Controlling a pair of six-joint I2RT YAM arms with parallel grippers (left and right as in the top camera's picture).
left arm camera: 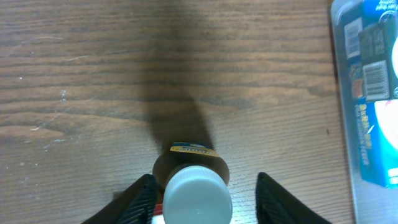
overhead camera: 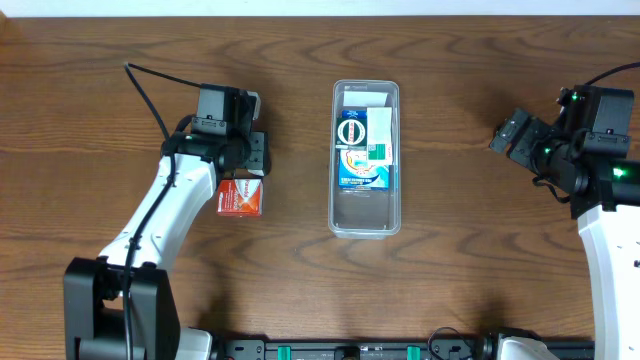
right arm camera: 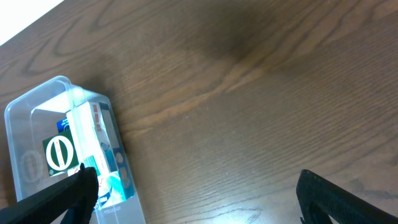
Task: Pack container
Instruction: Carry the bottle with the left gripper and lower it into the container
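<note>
Left gripper (left arm camera: 205, 180) spread astride white-capped bottle (left arm camera: 196, 199); right gripper (right arm camera: 198, 179) spread too. Dark wood-grain table (overhead camera: 460, 270). Clear rimmed container (overhead camera: 364, 214) holds boxes (overhead camera: 365, 160).

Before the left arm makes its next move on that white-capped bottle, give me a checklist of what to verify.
1. Left hand open, one finger on each side of the white-capped bottle: ok.
2. Bottle gripped: not ok, there is a gap at each side of the cap.
3. Free floor in the container, at the end nearer the robot: ok.
4. Red box beside the bottle out of the fingers' path: cannot tell.
5. Right hand open and apart from the container: ok.
</note>
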